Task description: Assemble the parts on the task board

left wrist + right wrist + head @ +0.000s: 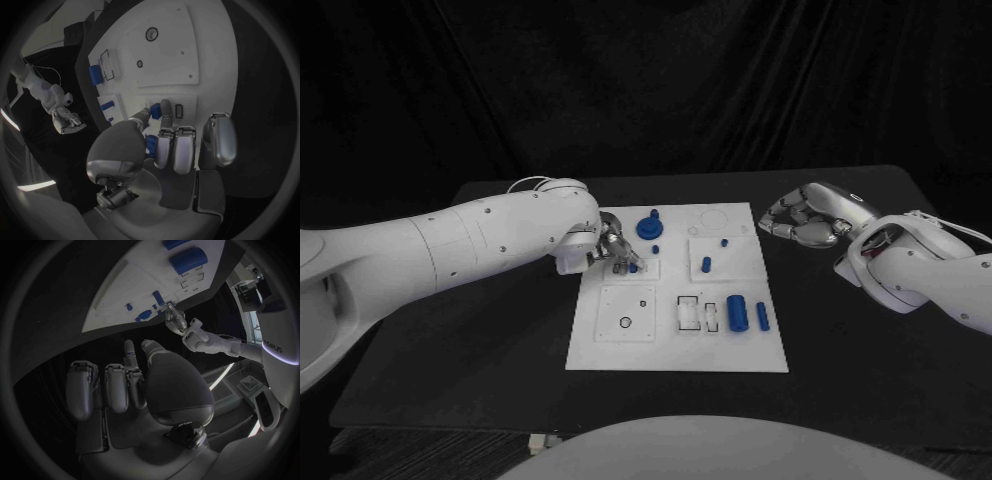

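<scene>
The white task board (678,350) lies mid-table. My left hand (600,247) hangs over its upper left part, thumb and a finger pinching a small blue part (154,111) just above the board (169,55). A blue knob-shaped part (649,227) stands just beyond the hand. A short blue peg (707,265) and a tiny blue piece (726,241) lie in the upper right field. A thick blue cylinder (736,313) and a thin blue pin (762,315) lie at the lower right. My right hand (805,222) hovers off the board's upper right corner, fingers curled, holding nothing.
The board's lower left square carries a small black ring (626,323), and rectangular slots (691,312) sit beside the thick cylinder. Black table (473,350) surrounds the board on all sides. The right wrist view shows the board (144,275) and my left hand (178,322) far off.
</scene>
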Tool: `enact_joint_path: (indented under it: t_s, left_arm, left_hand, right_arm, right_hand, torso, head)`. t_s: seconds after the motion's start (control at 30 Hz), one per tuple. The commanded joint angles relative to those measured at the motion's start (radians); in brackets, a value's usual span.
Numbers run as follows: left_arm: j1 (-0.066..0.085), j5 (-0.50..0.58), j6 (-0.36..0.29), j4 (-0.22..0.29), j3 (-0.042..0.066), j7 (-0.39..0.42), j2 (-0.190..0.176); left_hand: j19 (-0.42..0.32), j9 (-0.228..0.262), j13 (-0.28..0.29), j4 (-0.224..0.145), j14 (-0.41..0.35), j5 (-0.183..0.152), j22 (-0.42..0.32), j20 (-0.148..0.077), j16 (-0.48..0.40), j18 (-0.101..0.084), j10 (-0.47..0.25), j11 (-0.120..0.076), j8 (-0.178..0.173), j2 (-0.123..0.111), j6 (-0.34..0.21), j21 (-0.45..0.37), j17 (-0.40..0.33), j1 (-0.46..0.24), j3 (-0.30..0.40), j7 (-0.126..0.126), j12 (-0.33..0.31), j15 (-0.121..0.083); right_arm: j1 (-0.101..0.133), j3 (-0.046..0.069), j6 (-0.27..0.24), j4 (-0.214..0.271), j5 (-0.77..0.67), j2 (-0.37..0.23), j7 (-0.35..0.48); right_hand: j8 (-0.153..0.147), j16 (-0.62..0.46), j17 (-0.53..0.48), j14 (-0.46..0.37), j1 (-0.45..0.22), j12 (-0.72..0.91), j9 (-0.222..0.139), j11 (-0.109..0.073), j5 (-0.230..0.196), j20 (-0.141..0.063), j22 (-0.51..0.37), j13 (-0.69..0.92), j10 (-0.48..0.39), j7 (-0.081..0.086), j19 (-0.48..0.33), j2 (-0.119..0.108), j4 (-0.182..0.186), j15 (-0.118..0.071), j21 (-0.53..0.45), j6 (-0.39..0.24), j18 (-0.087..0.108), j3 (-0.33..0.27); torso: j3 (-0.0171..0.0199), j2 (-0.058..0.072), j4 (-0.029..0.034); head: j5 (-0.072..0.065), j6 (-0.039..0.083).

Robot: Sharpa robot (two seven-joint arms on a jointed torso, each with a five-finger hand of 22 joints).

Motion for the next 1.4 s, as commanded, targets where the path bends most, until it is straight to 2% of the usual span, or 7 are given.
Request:
enact_joint_path:
  t_s: [0.03, 0.4, 0.83, 0.9, 1.13, 1.23, 1.4]
  left_arm:
    - [-0.003, -0.024, -0.025, 0.005, -0.001, 0.010, -0.002]
    - [-0.003, -0.026, -0.051, 0.013, -0.001, 0.016, -0.010]
    - [-0.001, -0.026, -0.128, 0.056, -0.001, 0.091, -0.046]
    - [0.006, -0.026, -0.162, 0.073, 0.000, 0.113, -0.059]
    - [0.053, -0.026, -0.251, 0.128, 0.000, 0.158, -0.109]
    - [0.073, -0.026, -0.249, 0.138, 0.000, 0.151, -0.125]
    - [0.088, -0.026, -0.209, 0.127, 0.000, 0.134, -0.137]
  left_hand:
    - [0.007, 0.010, 0.263, 0.002, 0.062, -0.005, 0.182, -0.002, 0.006, 0.016, 0.106, -0.008, 0.012, 0.009, -0.001, 0.006, 0.186, 0.003, -0.012, -0.011, 0.004, -0.005]
    - [0.013, 0.044, 0.263, 0.024, 0.066, -0.026, 0.184, -0.008, 0.009, 0.015, 0.106, -0.014, 0.042, 0.015, -0.005, 0.011, 0.191, -0.001, -0.038, -0.016, 0.004, -0.011]
    - [0.020, 0.076, 0.263, 0.123, 0.072, -0.034, 0.187, -0.016, 0.014, 0.012, 0.106, -0.020, 0.072, -0.015, -0.011, 0.021, 0.200, -0.053, -0.151, -0.022, 0.004, -0.017]
    - [0.024, 0.079, 0.263, 0.131, 0.076, -0.034, 0.189, -0.017, 0.017, 0.011, 0.106, -0.021, 0.074, -0.020, -0.011, 0.028, 0.206, -0.053, -0.163, -0.022, 0.004, -0.018]
    - [0.043, 0.097, 0.263, 0.133, 0.092, -0.033, 0.199, -0.022, 0.034, 0.004, 0.106, -0.027, 0.096, -0.019, -0.004, 0.060, 0.235, -0.008, -0.192, -0.029, 0.004, -0.024]
    - [0.049, 0.110, 0.263, 0.126, 0.097, -0.031, 0.201, -0.024, 0.039, 0.002, 0.106, -0.029, 0.110, -0.012, -0.006, 0.069, 0.243, 0.026, -0.197, -0.032, 0.004, -0.025]
    - [0.050, 0.126, 0.263, 0.112, 0.098, -0.029, 0.202, -0.025, 0.040, 0.001, 0.106, -0.030, 0.126, -0.002, -0.013, 0.072, 0.246, 0.071, -0.198, -0.034, 0.004, -0.026]
  right_arm:
    - [-0.003, 0.001, 0.009, -0.001, -0.001, 0.000, -0.018]
    - [-0.003, 0.001, 0.010, -0.002, -0.001, 0.001, -0.018]
    - [-0.003, 0.001, 0.009, -0.003, -0.001, -0.001, -0.018]
    - [-0.003, 0.001, 0.009, -0.003, -0.001, -0.001, -0.018]
    - [-0.003, 0.001, 0.010, -0.004, -0.001, -0.001, -0.018]
    - [-0.003, 0.001, 0.011, -0.005, -0.001, -0.001, -0.018]
    - [-0.004, 0.001, 0.011, -0.005, 0.000, 0.000, -0.019]
  right_hand:
    - [-0.004, -0.007, -0.003, 0.058, 0.009, 0.004, 0.000, 0.007, 0.006, 0.008, 0.220, 0.263, 0.106, 0.001, 0.043, 0.002, -0.002, 0.003, -0.004, -0.010, 0.001, 0.007]
    - [-0.004, -0.007, -0.003, 0.058, 0.009, 0.004, 0.000, 0.007, 0.006, 0.008, 0.220, 0.263, 0.106, 0.001, 0.043, 0.002, -0.002, 0.003, -0.004, -0.010, 0.001, 0.007]
    - [-0.005, -0.008, -0.005, 0.058, 0.008, 0.004, 0.000, 0.007, 0.007, 0.008, 0.219, 0.263, 0.106, 0.002, 0.043, 0.001, -0.002, 0.003, -0.006, -0.011, 0.002, 0.007]
    - [-0.005, -0.008, -0.005, 0.058, 0.008, 0.004, 0.000, 0.007, 0.007, 0.008, 0.219, 0.263, 0.106, 0.002, 0.043, 0.001, -0.002, 0.003, -0.006, -0.011, 0.002, 0.007]
    - [-0.005, -0.008, -0.005, 0.058, 0.008, 0.004, 0.000, 0.008, 0.007, 0.008, 0.219, 0.263, 0.106, 0.002, 0.042, 0.001, -0.001, 0.004, -0.006, -0.011, 0.002, 0.007]
    - [-0.005, -0.008, -0.005, 0.058, 0.008, 0.004, 0.000, 0.008, 0.007, 0.008, 0.219, 0.263, 0.106, 0.002, 0.042, 0.001, -0.001, 0.004, -0.006, -0.011, 0.002, 0.007]
    - [-0.005, -0.008, -0.005, 0.058, 0.008, 0.004, 0.000, 0.008, 0.007, 0.008, 0.219, 0.263, 0.106, 0.002, 0.042, 0.001, -0.001, 0.004, -0.006, -0.011, 0.002, 0.007]
  torso:
    - [0.0001, 0.000, 0.0003]
    - [-0.0003, 0.000, -0.0002]
    - [0.0004, -0.001, 0.0000]
    - [-0.0001, -0.001, -0.0003]
    - [-0.0003, 0.000, 0.0004]
    - [-0.0004, -0.001, -0.0002]
    - [-0.0001, -0.001, 0.0001]
  head:
    - [0.001, 0.000]
    - [0.002, 0.000]
    - [0.003, 0.000]
    - [0.004, 0.000]
    - [0.008, 0.000]
    - [0.009, 0.000]
    - [0.009, 0.000]
